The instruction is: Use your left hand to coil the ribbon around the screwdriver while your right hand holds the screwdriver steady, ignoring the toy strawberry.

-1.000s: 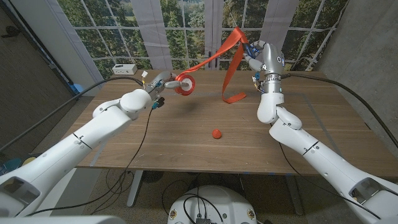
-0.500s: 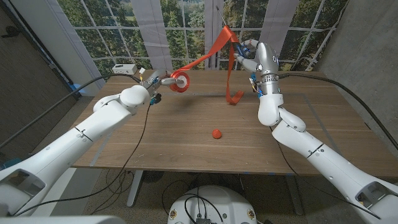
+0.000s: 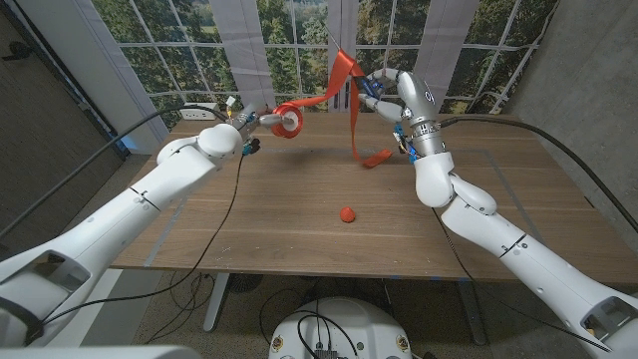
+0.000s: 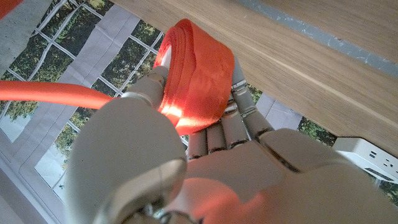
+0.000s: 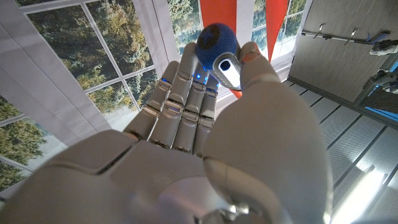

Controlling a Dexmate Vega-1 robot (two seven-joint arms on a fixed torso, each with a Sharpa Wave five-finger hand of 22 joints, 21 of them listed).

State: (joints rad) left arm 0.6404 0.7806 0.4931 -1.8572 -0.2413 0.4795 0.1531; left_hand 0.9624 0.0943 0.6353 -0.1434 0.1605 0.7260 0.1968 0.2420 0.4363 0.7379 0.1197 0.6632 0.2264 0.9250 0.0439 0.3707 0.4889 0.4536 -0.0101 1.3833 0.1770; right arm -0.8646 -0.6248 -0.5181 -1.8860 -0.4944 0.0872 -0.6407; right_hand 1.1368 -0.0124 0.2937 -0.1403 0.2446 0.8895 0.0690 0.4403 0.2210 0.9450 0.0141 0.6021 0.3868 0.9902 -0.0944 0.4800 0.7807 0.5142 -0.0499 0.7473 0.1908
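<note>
Above the far side of a wooden surface (image 3: 299,219), the left robot hand (image 3: 261,122) grips a roll of orange-red ribbon (image 3: 288,121), its fingers (image 4: 217,134) curled around the spool of flat, satiny tape. From the roll a band rises to the blue-handled screwdriver (image 5: 217,43), held raised in the closed fingers of the right robot hand (image 3: 384,92). The ribbon drapes over the tool's shaft, and its loose tail hangs down to curl on the surface. A small red toy strawberry (image 3: 346,213) lies alone nearer the front edge, well apart from both hands. A white box (image 3: 199,111) sits at the far left corner. Behind, tall gridded windows look onto trees.
</note>
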